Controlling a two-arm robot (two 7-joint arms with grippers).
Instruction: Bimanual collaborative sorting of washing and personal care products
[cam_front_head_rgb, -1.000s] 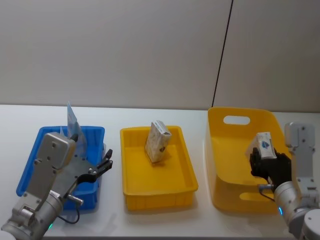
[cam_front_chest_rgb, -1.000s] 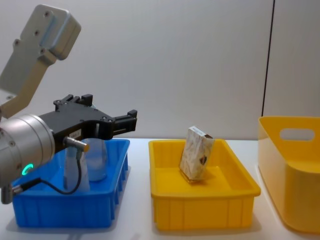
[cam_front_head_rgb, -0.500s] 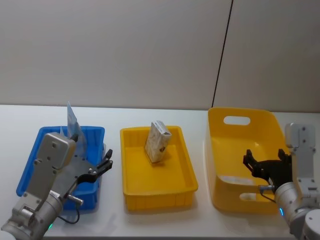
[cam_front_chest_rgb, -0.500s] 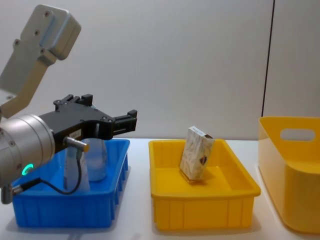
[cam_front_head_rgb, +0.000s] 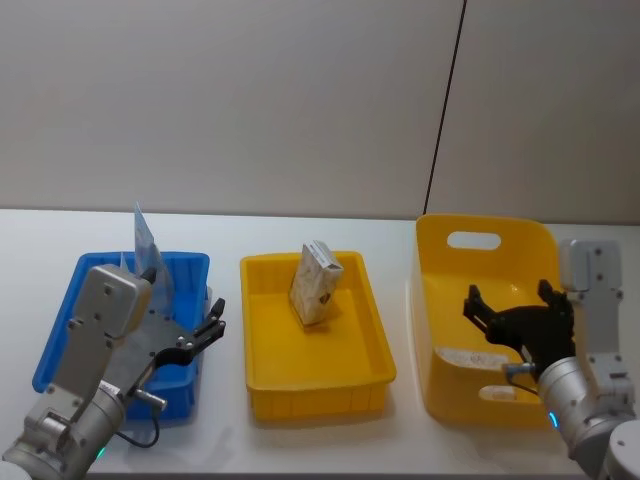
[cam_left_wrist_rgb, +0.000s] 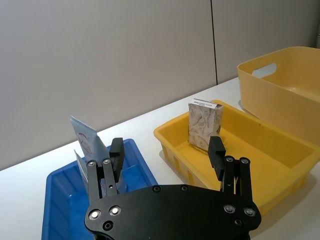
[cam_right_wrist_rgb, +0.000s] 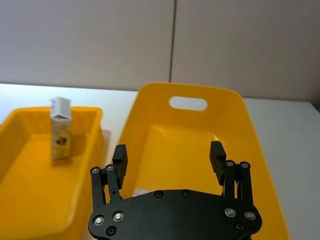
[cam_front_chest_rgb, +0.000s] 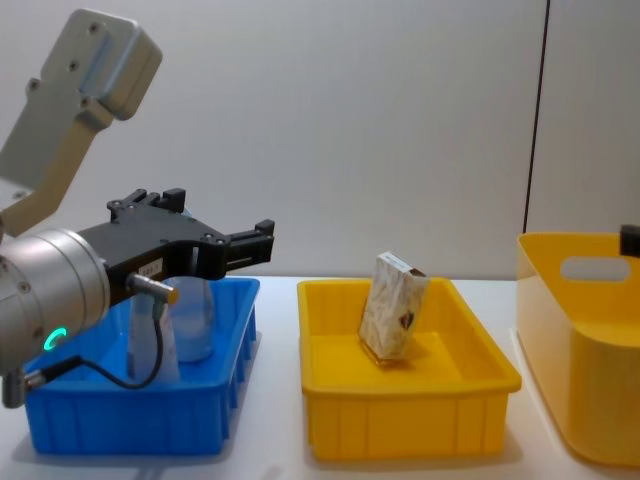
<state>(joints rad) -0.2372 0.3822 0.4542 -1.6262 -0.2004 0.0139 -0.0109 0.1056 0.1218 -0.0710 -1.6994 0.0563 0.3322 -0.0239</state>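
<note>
Carton (cam_front_head_rgb: 316, 283) stands tilted in the yellow tray (cam_front_head_rgb: 270, 385) at the middle of the white surface (cam_front_head_rgb: 230, 440). What looks like a second carton (cam_front_head_rgb: 460, 357) lies flat in the bottom of the yellow bin (cam_front_head_rgb: 440, 240) to the right. Tubes (cam_front_head_rgb: 145, 240) stand upright in the blue tray (cam_front_head_rgb: 60, 330) at the left. Right claw (cam_front_head_rgb: 507, 298) hovers over the bin, spread wide and empty. Left claw (cam_front_head_rgb: 218, 314) hangs above the blue tray's right edge, also wide open, gripping nothing.

Marbled beige-white carton (cam_front_head_rgb: 316, 287) — yellow tray (cam_front_head_rgb: 320, 398), yellow tub (cam_front_head_rgb: 440, 295); pale blue tubes (cam_front_head_rgb: 143, 238) — blue tray (cam_front_head_rgb: 185, 262)
</note>
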